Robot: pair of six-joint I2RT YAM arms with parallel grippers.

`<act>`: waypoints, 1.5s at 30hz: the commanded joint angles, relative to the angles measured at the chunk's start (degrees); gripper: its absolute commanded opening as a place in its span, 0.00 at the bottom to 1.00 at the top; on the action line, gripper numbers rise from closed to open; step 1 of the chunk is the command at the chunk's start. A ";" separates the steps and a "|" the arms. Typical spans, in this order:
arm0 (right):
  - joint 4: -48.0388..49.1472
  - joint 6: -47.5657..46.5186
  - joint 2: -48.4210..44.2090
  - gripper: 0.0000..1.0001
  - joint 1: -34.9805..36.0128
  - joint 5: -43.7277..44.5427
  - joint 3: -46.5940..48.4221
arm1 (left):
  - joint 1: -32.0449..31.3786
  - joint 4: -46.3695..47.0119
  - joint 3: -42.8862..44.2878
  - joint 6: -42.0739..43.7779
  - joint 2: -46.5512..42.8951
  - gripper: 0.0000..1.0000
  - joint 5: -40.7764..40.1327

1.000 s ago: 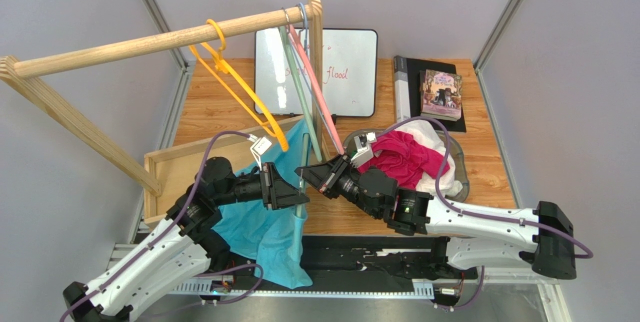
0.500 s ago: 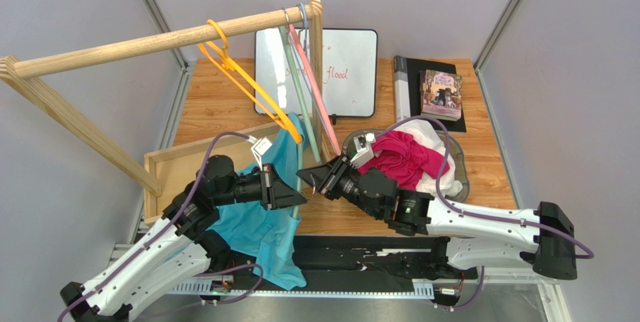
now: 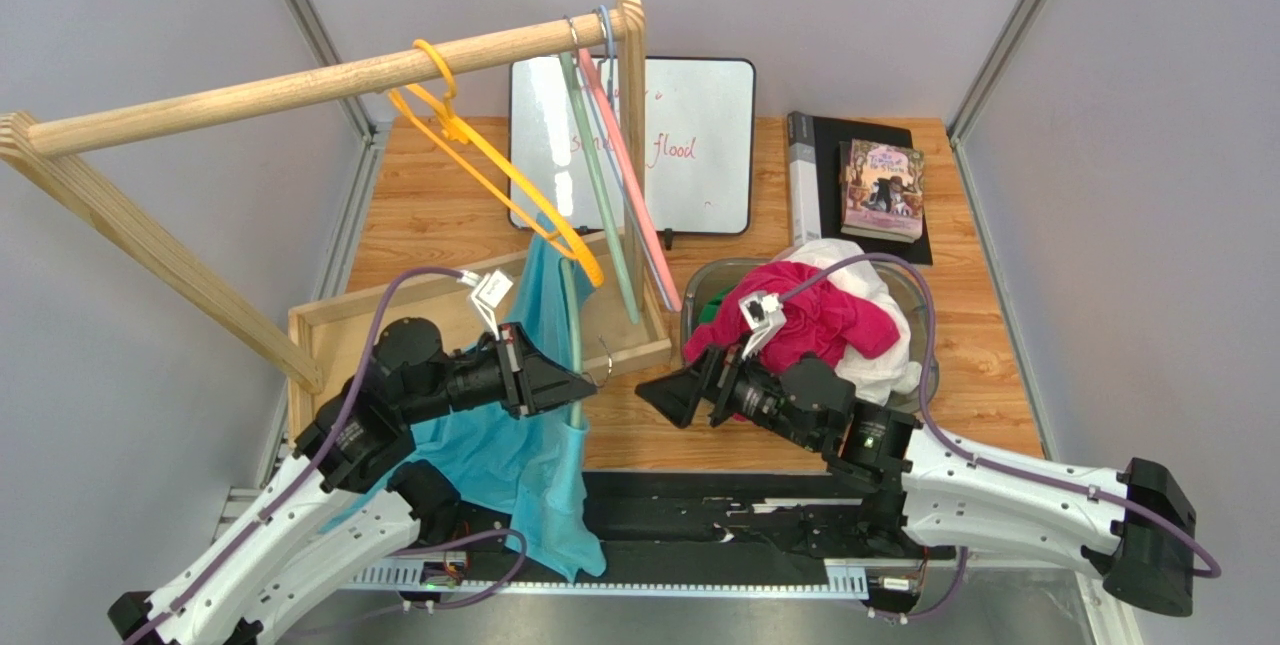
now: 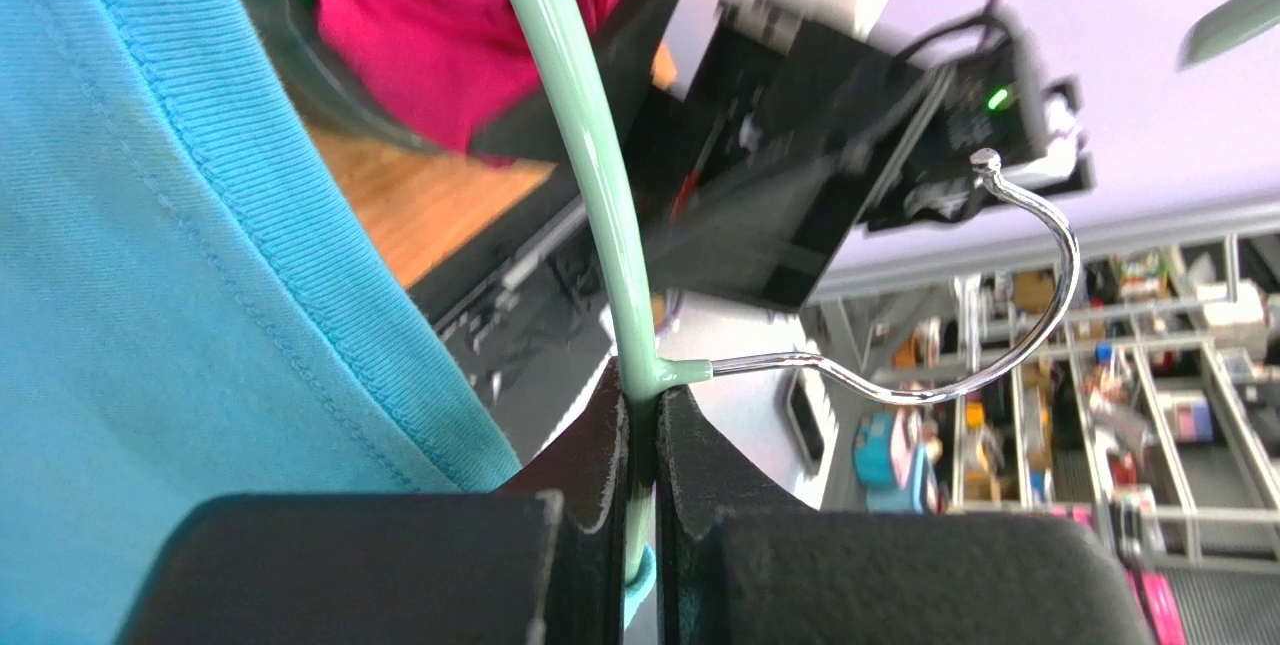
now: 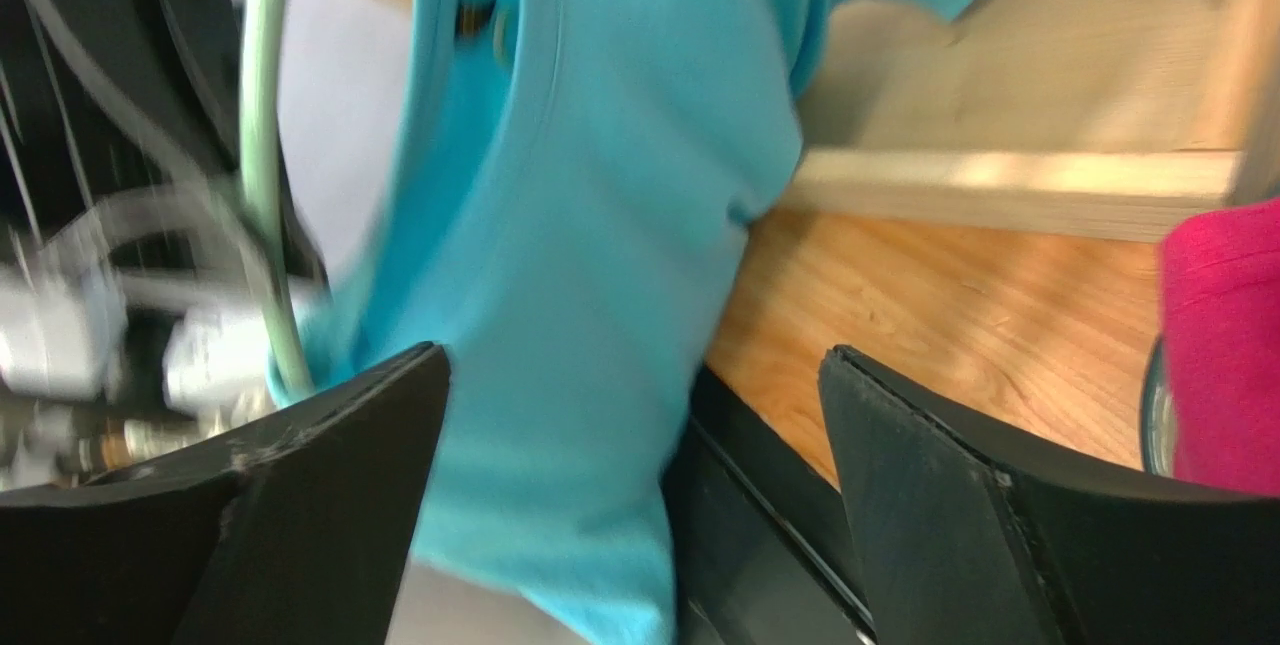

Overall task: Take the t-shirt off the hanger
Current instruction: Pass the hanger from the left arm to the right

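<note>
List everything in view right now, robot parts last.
t-shirt: 1, teal, on the held hanger, draping past the table's near edge
held hanger: 1, mint, metal hook free of the rail
orange hanger: 1, maybe 2, on the rack rail
pink hanger: 1, rail's right end, beside another mint one
wooden rack: 1, left and rear
wooden tray: 1, left
whiteboard: 1, white, rear centre
book: 1, on black folder, rear right
basket: 1, grey, right
pink clothes, white clothes: in basket
table: 1, wood
left gripper: shut on held hanger's neck
right gripper: open, empty
</note>
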 commanded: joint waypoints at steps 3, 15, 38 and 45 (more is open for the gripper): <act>8.28 -17.06 -3.35 1.00 1.27 -22.19 -2.99 | -0.03 13.37 2.54 -5.00 -0.91 0.00 -10.87; 17.75 -21.55 10.26 0.97 10.68 -13.89 -3.26 | -0.03 22.61 0.79 -17.66 -2.23 0.00 -27.74; -0.12 -15.40 -3.12 0.00 16.66 21.49 -5.18 | -0.11 14.34 8.35 -2.11 -7.94 0.00 -57.97; -16.93 -9.87 -26.50 0.00 16.75 33.32 -11.60 | -0.11 16.46 8.43 -0.35 -11.54 0.00 -66.42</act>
